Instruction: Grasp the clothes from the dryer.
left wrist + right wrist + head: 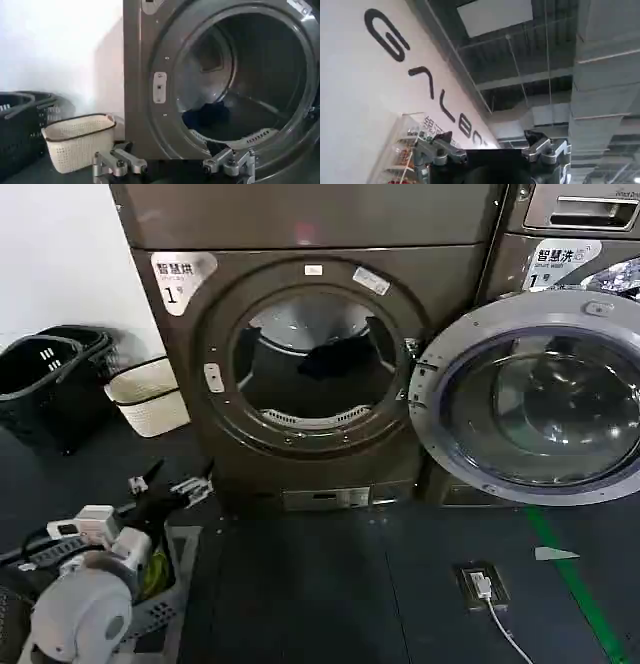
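The clothes (335, 356), a dark heap, still lie inside the dryer (310, 304) drum, toward its back, so nothing has been grasped yet; the reach, grip and pull-out are all left. The door (540, 396) stands swung open, so the way in is free. The left claw (174, 165), fingers spread apart and empty, sits low outside the opening, well short of the clothes, which lie ahead of it and higher. The right claw (490, 152), also apart, points up at the ceiling, idle.

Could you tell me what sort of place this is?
Probably a laundry area: a front-loading dryer stands with its door swung open, dark clothes in the drum, and a cream laundry basket beside it on the floor.
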Robot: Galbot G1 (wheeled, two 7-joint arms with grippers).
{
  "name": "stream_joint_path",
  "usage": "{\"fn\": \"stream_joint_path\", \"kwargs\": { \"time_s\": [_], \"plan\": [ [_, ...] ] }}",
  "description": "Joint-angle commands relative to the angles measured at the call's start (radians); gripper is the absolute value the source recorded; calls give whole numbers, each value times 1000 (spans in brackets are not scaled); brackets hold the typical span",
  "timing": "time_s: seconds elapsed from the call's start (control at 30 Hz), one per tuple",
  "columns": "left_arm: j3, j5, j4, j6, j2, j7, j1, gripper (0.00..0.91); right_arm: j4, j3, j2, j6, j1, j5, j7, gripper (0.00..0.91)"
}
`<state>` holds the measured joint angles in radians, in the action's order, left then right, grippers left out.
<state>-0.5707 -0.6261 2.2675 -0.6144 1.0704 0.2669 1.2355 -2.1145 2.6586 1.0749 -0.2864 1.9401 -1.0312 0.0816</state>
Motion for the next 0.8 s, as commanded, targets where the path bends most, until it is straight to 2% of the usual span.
{"fn": "stream_joint_path", "kwargs": {
  "time_s": [0.03, 0.8],
  "plan": [
    [3, 3, 4, -2, 4, -2, 0, 907, 4, -6, 2, 24, 3, -5, -3, 907],
    [3, 5, 21, -4, 5, -9, 3, 907, 11, 11, 4, 33, 12, -18, -5, 907]
  ]
}}
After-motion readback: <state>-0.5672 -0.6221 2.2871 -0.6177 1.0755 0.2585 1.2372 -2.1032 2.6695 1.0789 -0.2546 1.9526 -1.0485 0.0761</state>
